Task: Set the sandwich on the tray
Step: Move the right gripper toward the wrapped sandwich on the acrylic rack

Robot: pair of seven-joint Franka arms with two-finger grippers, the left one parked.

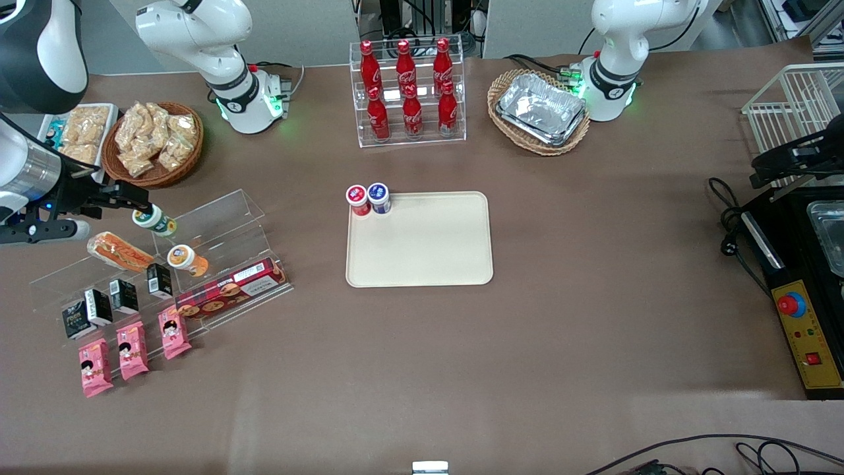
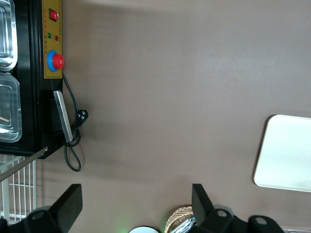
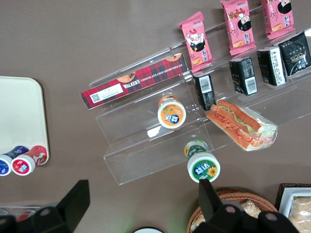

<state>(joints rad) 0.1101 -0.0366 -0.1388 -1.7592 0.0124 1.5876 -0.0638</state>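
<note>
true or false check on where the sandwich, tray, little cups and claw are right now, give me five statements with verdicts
1. The sandwich lies on the clear stepped display rack. True.
2. The tray already holds the sandwich. False: it carries only two small cups, a red-lidded cup and a blue-lidded cup, at one corner.
3. The claw is open and holds nothing. True: in the right wrist view its two fingers stand wide apart, hovering near the rack.
4. The red cookie box sits on the tray. False: it lies on a low step of the rack.
5. The cola bottles lie flat on the table. False: they stand upright in their own clear rack.
</note>
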